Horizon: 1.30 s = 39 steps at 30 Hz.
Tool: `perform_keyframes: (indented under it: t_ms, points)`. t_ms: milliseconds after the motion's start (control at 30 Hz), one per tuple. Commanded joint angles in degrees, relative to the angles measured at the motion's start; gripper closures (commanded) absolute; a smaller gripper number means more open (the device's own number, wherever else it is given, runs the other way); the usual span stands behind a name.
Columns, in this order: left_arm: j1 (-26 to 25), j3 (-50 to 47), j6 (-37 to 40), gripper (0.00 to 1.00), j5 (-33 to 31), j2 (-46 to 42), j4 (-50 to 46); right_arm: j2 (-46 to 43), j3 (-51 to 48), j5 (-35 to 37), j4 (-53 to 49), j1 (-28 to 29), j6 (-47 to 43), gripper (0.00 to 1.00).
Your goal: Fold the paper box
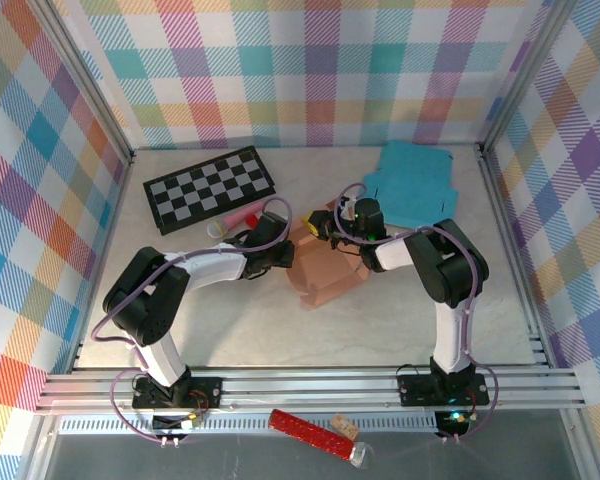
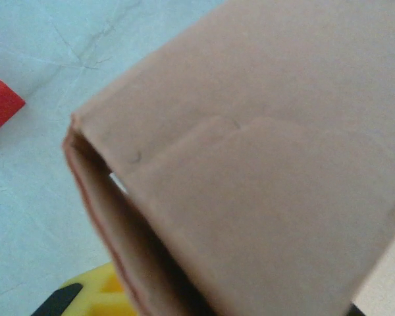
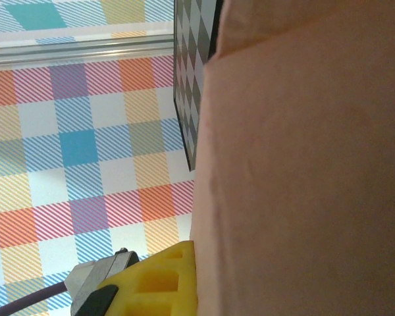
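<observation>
From above, we see the paper box (image 1: 325, 275) mid-table, a half-formed tan card shell. The left gripper (image 1: 283, 258) is at its left side and the right gripper (image 1: 332, 228) at its far edge. The left wrist shows matte panels overlapping at a rounded tab; we cannot tell that gripper's state. The right wrist shows smooth card against a yellow finger (image 3: 161, 280), jaws closed (apparently pinching a wall). We judge a flap needs tucking next, pressed in gently.
</observation>
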Motion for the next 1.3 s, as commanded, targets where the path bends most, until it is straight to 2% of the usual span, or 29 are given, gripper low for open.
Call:
perform_keyframes:
  t_ms: [0, 267, 367, 467, 567, 667, 767, 1000, 1267]
  points:
    - [-1.17, 0.83, -1.90, 0.82, -1.49, 1.85, 1.71, -0.35, -1.02, -1.36, -0.70, 1.67, 0.85, 1.00]
    - [-2.76, 3.69, -5.13, 1.00, -4.33, 2.48, -0.70, -1.29, -1.20, 0.77, -1.60, 2.37, 1.86, 1.00]
    - [-3.56, 5.62, -6.57, 1.00, -6.64, 2.60, -3.09, -2.76, -1.69, 2.92, -3.26, 2.81, 2.61, 0.99]
    - [-3.63, 8.02, -9.23, 1.00, -9.38, 2.33, -7.41, -6.25, -1.75, 5.82, -8.27, 3.10, 2.29, 0.74]
    - [-3.54, 11.14, -10.10, 1.00, -10.70, 1.79, -12.61, -12.39, 0.21, 9.07, -22.11, 3.05, -0.25, 0.52]
    - [-3.12, 16.19, -10.41, 1.00, -11.51, 2.05, -21.94, -18.34, 6.19, 12.25, -42.09, 2.61, -4.50, 0.36]
    - [-2.15, 20.31, -11.50, 1.00, -10.09, 1.98, -28.83, -21.79, 12.28, 14.40, -55.98, 1.71, -7.94, 0.27]
    - [0.92, 26.82, -13.32, 1.00, -5.15, 1.73, -40.84, -25.26, 21.47, 14.03, -70.08, -2.07, -8.85, 0.23]
    - [2.74, 34.98, -13.92, 1.00, -2.06, 2.13, -53.42, -22.04, 35.52, 15.95, -85.86, -4.61, -16.00, 0.34]
